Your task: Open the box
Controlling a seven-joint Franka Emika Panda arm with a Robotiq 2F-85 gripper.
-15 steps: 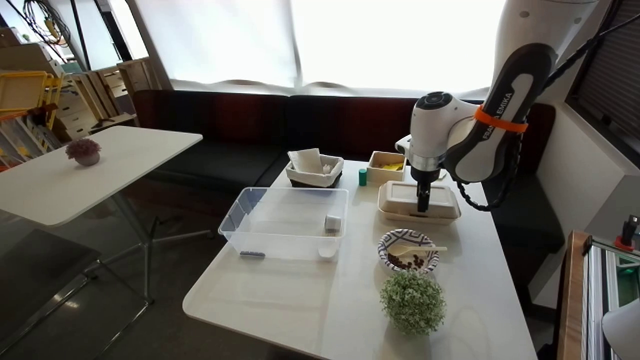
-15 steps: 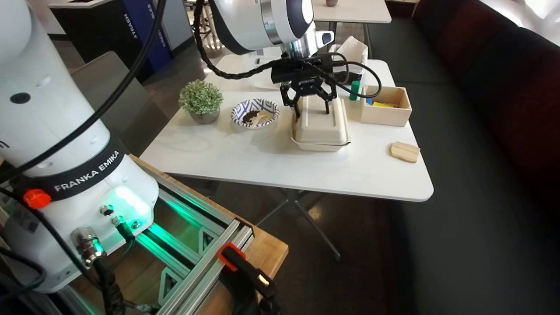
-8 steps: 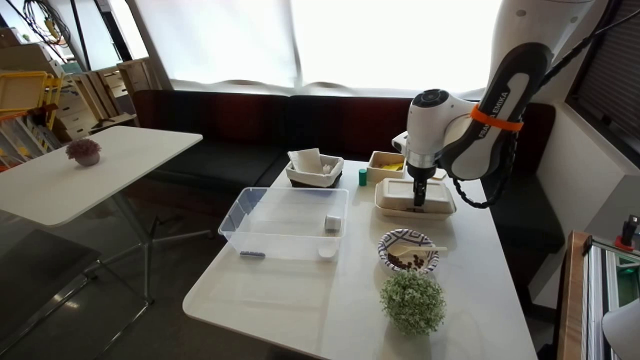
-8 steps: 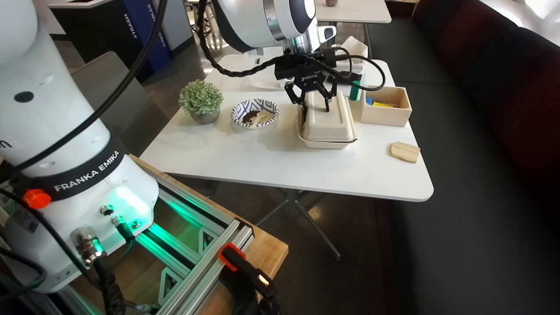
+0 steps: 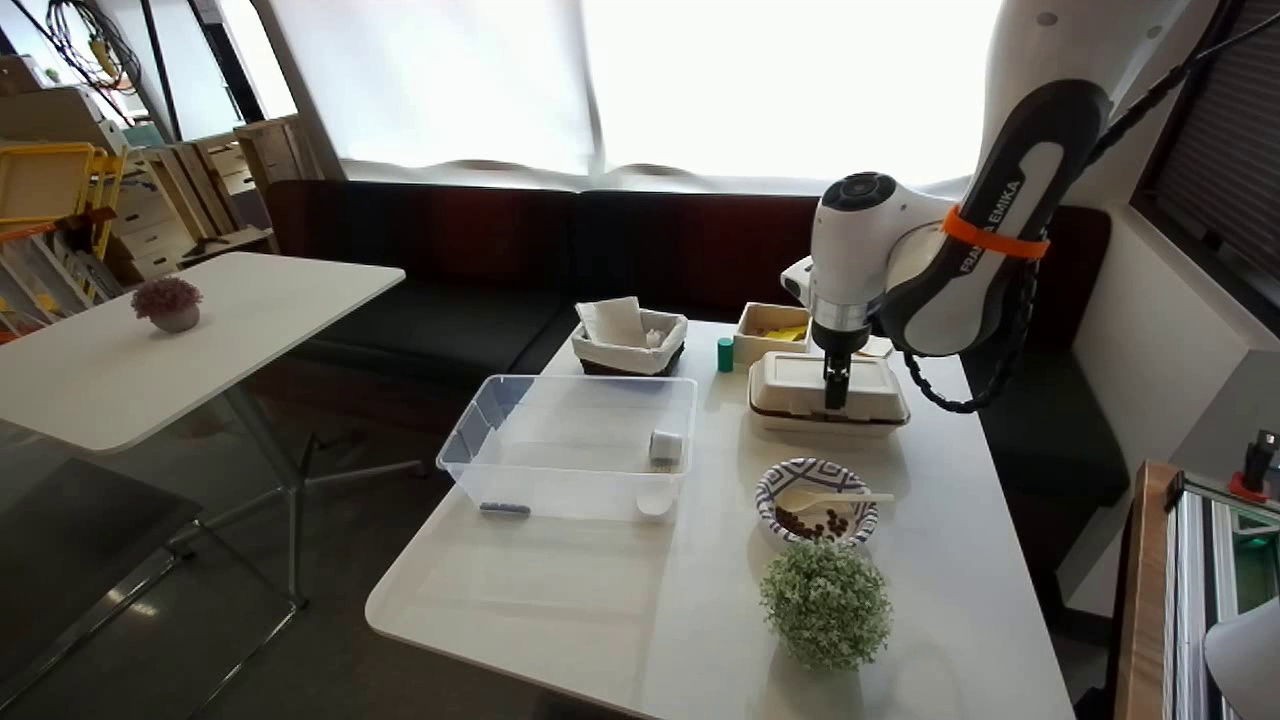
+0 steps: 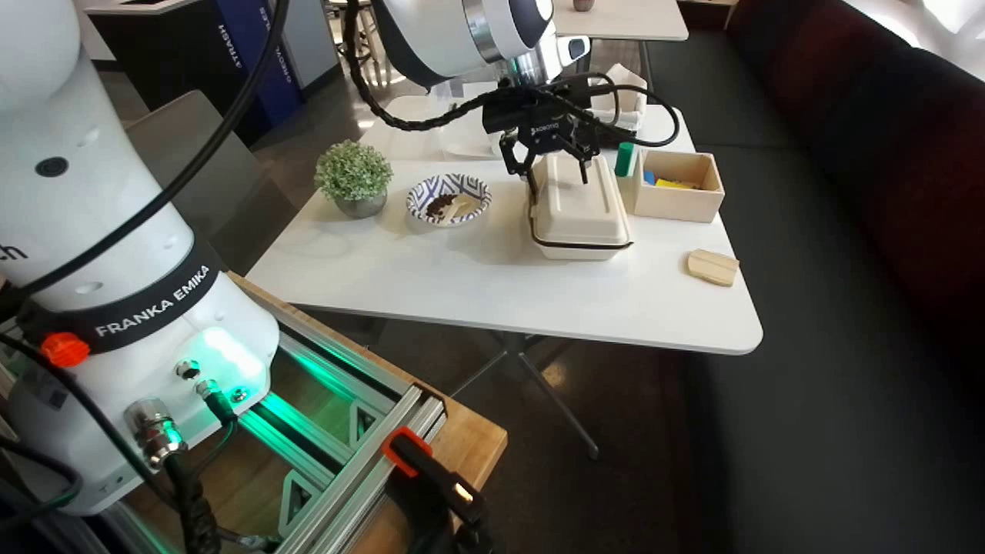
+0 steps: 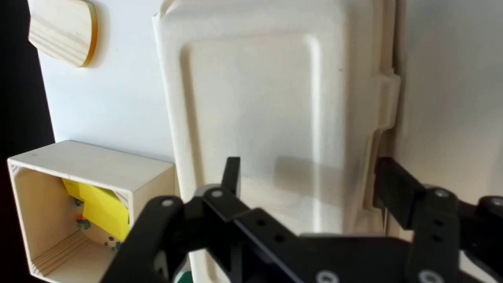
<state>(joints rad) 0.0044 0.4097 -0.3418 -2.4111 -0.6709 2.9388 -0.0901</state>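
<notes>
Cream box [image 5: 785, 378]: in an exterior view, on the white table [image 5: 560, 580], between the bowl [image 5: 815, 470] and the bin [image 5: 768, 350].
Gripper [image 5: 837, 400]: pointing down at the front of the box, seen side-on, its spread hidden from here.
Bowl: patterned; spoon [image 5: 850, 497] and dark bits inside; plant [image 5: 825, 608] near it.
Tray [image 5: 560, 497]: clear plastic, near the box and apart from it.
Lid [image 6: 589, 201]: in an exterior view, lying over the base, a dark seam [image 6: 581, 245] along the rim.
Fingers [image 6: 585, 171]: parted; one above the lid, the other low at the long edge that faces the bowl.
Slab [image 6: 712, 268]: wooden, near the table's edge, well apart from the box.
Gripper: in the wrist view, released, jaws wide apart; one over the lid's top, the other by the edge with the tab [image 7: 387, 103]; whether it touches, cannot tell.
Bin: close beside the box, yellow paper [image 7: 102, 208] inside.
</notes>
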